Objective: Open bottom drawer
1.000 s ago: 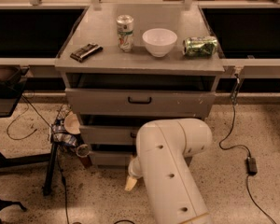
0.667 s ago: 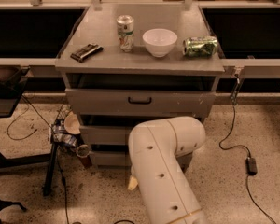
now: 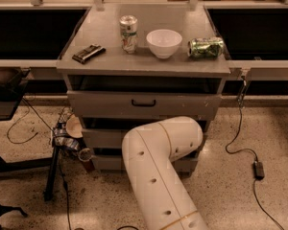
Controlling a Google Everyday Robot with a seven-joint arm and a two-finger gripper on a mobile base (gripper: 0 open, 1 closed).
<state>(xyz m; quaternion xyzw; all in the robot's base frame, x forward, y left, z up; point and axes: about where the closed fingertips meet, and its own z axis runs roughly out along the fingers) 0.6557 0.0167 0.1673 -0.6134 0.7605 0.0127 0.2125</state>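
One camera looks down from high in front of the grey metal cabinet (image 3: pixel 102 28), close; the white jointed arm (image 3: pixel 156 176) hides the gripper.

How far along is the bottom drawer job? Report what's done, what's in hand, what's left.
Done: the arm is bent down in front of the lower drawers. In hand: the gripper is hidden behind the arm, so no grasp can be confirmed. Left: the bottom drawer shows only strips of its front beside the arm and none of its inside, so the pull looks not yet done.
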